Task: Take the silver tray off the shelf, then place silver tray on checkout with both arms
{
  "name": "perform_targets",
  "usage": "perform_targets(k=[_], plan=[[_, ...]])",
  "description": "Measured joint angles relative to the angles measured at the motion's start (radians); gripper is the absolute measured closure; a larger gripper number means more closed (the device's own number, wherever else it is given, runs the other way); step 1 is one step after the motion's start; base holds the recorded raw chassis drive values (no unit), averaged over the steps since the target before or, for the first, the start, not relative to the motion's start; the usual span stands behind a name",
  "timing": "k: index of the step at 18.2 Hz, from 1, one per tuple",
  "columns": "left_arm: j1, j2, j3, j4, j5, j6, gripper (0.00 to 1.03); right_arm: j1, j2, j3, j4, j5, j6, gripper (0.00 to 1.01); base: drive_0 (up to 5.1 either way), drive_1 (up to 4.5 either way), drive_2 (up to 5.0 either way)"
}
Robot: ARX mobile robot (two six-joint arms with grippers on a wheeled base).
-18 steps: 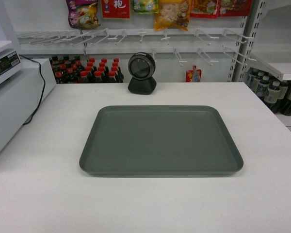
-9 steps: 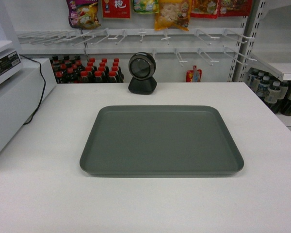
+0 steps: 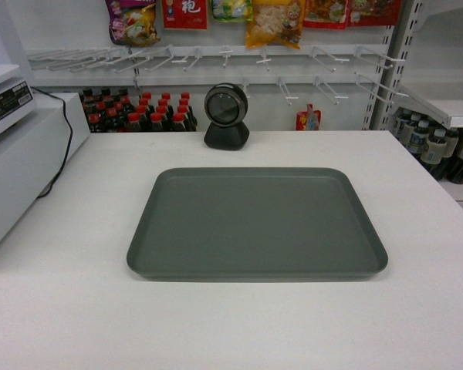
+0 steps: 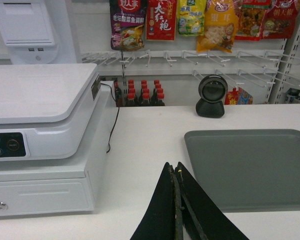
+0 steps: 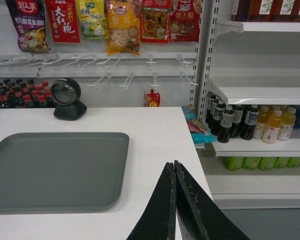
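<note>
The silver tray (image 3: 256,222) lies flat and empty on the white checkout (image 3: 216,324), near its middle. In the left wrist view the silver tray (image 4: 252,167) sits to the right of my left gripper (image 4: 173,166), which is shut with nothing in it and hangs over bare counter. In the right wrist view the silver tray (image 5: 52,170) is to the left of my right gripper (image 5: 173,164), shut on nothing near the checkout's right edge (image 5: 190,150). Neither gripper touches the tray. No arm shows in the head view. A white shelf (image 5: 262,92) stands to the right.
A black round scanner (image 3: 226,117) stands behind the tray. A white cash register (image 4: 40,135) with a black cable fills the counter's left side. Bottles (image 5: 250,122) line the right shelves. Snack bags (image 3: 274,19) hang above hooks, and dark red-capped bottles (image 3: 139,112) stand behind the counter.
</note>
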Motion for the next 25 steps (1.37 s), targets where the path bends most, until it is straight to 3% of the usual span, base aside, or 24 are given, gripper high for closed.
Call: perform_targets(k=[8,9,10,11,14,15,16,22,23,25], plan=[[0.0,-0.093,0.0,-0.096,0.0,0.0,1.02,0.0,-0.1,0.0,-0.1,0.0,0.0,0.99,0.0,0.0,0.0],[0.0,-0.18,0.0,-0.231,0.0,0.0,1.02,0.0,-0.114,0.0,-0.114,0.0,0.0,0.99,0.0,0.0,0.0],[0.0,-0.246,0.0,-0.263,-0.001,0.0,1.02,0.0,-0.142,0.001,-0.155,0.0,0.001,0.99,0.0,0.0,0.0],[0.0,-0.246,0.006,-0.255,-0.002,0.0,1.02,0.0,-0.238,0.0,-0.292,-0.003,0.0,0.99,0.0,0.0,0.0],[0.0,-0.246,0.0,-0.259,0.0,0.0,1.02,0.0,-0.283,0.0,-0.299,-0.001,0.001,0.99,0.0,0.0,0.0],[0.0,-0.246,0.0,-0.262,-0.003,0.0,0.98,0.0,-0.285,0.0,-0.29,-0.001,0.001,0.91,0.0,0.0,0.0],[0.0,-0.246,0.0,-0.261,0.0,0.0,0.87,0.0,-0.285,0.0,-0.295,-0.001,0.001,0.78,0.0,0.0,0.0],[0.0,-0.246,0.0,-0.261,0.0,0.0,0.12,0.0,-0.285,0.0,-0.294,0.0,0.001,0.05,0.0,0.0,0.0],[0.0,-0.246,0.0,-0.261,0.0,0.0,0.03,0.0,-0.285,0.0,-0.294,0.0,0.003,0.03,0.0,0.0,0.0],[0.0,-0.246,0.0,-0.261,0.0,0.0,0.05,0.0,-0.285,0.0,-0.294,0.0,0.003,0.03,0.0,0.0,0.0]])
